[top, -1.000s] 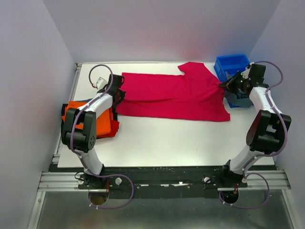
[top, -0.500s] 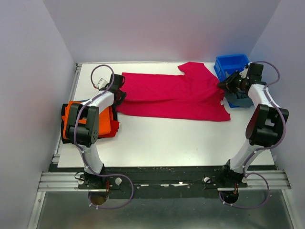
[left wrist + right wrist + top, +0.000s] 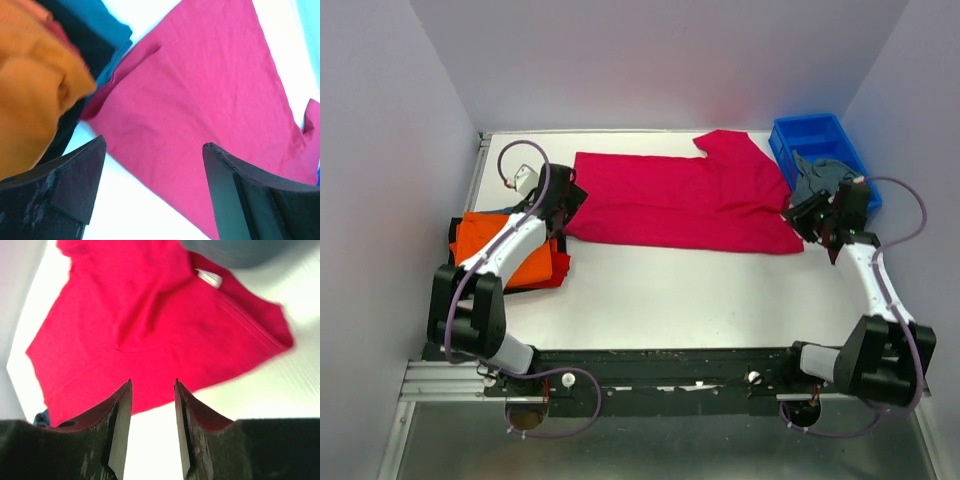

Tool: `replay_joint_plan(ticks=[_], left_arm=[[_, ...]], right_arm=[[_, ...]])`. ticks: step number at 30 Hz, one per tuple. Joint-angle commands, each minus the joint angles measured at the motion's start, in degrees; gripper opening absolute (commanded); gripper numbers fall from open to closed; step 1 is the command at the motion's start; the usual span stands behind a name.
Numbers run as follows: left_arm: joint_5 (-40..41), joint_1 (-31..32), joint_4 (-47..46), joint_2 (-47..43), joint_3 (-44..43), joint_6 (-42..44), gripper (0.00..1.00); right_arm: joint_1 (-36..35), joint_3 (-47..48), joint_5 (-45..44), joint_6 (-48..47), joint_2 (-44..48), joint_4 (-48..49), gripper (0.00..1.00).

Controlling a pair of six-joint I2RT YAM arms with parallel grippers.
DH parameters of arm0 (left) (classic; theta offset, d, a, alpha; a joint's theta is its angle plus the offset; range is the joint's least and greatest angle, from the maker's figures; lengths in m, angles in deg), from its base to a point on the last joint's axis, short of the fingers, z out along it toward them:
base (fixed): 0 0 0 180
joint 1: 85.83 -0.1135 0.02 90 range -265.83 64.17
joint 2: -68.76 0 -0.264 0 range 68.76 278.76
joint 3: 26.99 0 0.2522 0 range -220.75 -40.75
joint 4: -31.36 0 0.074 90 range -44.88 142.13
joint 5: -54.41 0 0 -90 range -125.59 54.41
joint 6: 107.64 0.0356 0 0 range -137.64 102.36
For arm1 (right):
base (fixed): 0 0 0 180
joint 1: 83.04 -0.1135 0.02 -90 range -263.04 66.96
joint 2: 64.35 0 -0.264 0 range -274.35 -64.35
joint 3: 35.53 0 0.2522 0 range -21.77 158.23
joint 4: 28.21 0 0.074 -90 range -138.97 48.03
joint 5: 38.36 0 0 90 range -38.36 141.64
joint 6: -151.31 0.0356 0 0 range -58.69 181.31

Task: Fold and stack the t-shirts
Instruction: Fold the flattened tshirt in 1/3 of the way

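A large crimson-pink t-shirt point(image 3: 680, 205) lies spread flat across the back of the table, one sleeve pointing to the far side. My left gripper point(image 3: 570, 197) hovers at its left edge, jaws wide open and empty; the left wrist view shows the pink cloth point(image 3: 200, 100) beyond the gripper point(image 3: 152, 175). My right gripper point(image 3: 803, 215) hangs at the shirt's right near corner, jaws apart with nothing between them point(image 3: 152, 390), the cloth point(image 3: 150, 325) just ahead. A folded stack, orange t-shirt point(image 3: 515, 255) on top, sits at the left.
A blue plastic bin point(image 3: 818, 135) stands at the back right, with a grey-blue t-shirt point(image 3: 825, 178) spilling over its near side. Red, black and blue point(image 3: 107, 25) layers show under the orange one point(image 3: 35, 90). Bare white table point(image 3: 690, 295) spans the front.
Both grippers opened and let go of the pink t-shirt's ends. The left arm rose a little; the right one left the bin for the shirt's near corner.
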Motion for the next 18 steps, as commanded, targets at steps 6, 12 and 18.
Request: replay_joint_plan(ticks=[6, 12, 18], left_arm=[[-0.27, 2.67, -5.46, -9.56, 18.02, -7.05, 0.84], [-1.41, 2.94, -7.49, -6.31, 18.21, -7.59, 0.82], [-0.62, 2.94, -7.76, -5.60, 18.03, -7.58, 0.82]], right_arm=[[3.02, -15.12, -13.61, 8.02, 6.07, 2.25, 0.46], [3.81, -16.61, -12.46, 11.09, -1.14, 6.99, 0.46], [3.90, -15.91, -13.33, 15.22, -8.87, 11.65, 0.46]])
